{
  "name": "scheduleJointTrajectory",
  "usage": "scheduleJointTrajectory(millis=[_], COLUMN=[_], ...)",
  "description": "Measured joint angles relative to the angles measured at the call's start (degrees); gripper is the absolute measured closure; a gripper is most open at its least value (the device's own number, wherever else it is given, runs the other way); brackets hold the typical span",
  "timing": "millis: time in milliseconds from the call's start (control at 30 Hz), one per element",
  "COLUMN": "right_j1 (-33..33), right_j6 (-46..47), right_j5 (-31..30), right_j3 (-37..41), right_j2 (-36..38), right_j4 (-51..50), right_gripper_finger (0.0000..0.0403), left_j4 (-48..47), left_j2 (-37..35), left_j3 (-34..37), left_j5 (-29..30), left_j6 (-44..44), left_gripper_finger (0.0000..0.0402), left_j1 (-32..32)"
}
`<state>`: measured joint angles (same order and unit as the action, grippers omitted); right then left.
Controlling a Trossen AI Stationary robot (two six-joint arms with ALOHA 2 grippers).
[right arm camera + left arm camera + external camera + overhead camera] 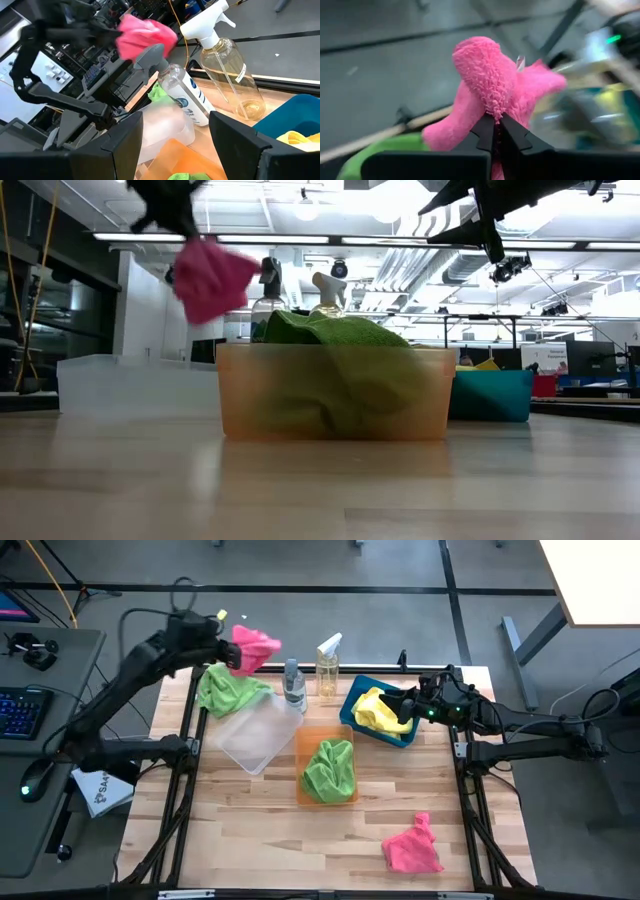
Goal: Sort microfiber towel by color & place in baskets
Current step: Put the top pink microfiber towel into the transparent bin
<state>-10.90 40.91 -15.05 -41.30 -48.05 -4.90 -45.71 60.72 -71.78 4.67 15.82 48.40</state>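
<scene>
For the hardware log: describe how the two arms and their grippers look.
Both arms are dark, slender and jointed. The left arm carries a black cable looping above it; its gripper has black, wedge-shaped fingers. The right gripper has broad, flat black fingers, with a green light glowing at the wrist.

Three baskets in a row across the bench [250, 840]: left basket [252, 735], middle basket [325, 775] holding a towel [330, 768], right basket [378, 712] holding another [383, 708]. Two spray bottles [310, 675] behind them. Loose towel [412, 846] near the front right.
</scene>
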Motion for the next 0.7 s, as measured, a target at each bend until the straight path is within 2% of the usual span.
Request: scheduleJointTrajectory(millis=[133,267,400,500,633,700], right_j1=[0.0,0.0,0.0,0.0,0.0,0.0], right_j6=[-1.3,-3.8,-6.0,-6.0,-6.3,-6.4], right_j5=[0.0,0.0,0.0,0.0,0.0,0.0], right_j3=[0.0,0.0,0.0,0.0,0.0,0.0], right_j2=[0.1,0.3,0.8,1.0,1.2,1.2], right_j4=[2.4,7.0,9.7,9.6,9.0,8.7], right_gripper_finger=[0.0178,0.0178,0.0178,0.0178,0.0178,0.0178], left_j4=[0.0,2.5,7.6,8.2,2.0,-3.0], left_j2=[-4.4,-6.6,-7.1,-6.1,-5.0,-4.8], left_j3=[-3.1,-4.7,-4.8,-4.8,-4.7,-4.7], left_j5=[0.3,3.3,3.4,3.0,-0.7,-1.0], left_j6=[3.0,4.6,6.2,5.9,3.8,5.4], left_gripper_finger=[0.0401,0.0401,0.0401,0.0402,0.0401,0.0401], left_j1=[-8.1,-17.4,-26.5,-33.6,-43.1,-47.3])
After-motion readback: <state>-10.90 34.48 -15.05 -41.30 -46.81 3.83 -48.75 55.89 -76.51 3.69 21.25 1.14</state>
